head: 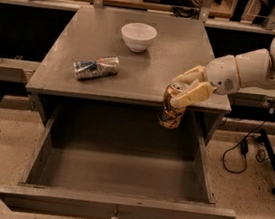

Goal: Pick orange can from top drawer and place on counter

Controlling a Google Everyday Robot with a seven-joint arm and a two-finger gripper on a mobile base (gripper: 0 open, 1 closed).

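Note:
My gripper (187, 87) is shut on the orange can (172, 107), its pale fingers (195, 93) clamped around the can's upper part. The can is upright, orange-brown with a silver top. It hangs in the air in front of the counter's (143, 67) front edge, right of centre, above the open top drawer (118, 179). The can's top is a little above the counter surface. The drawer is pulled fully out and its inside shows nothing else. A small knob (115, 215) sits on its front panel.
A crushed blue-and-silver can (96, 67) lies on the counter's left half. A white bowl (138, 36) stands near the back centre. A shelf runs behind the cabinet. Cables and a stand's foot (271, 164) lie on the floor to the right.

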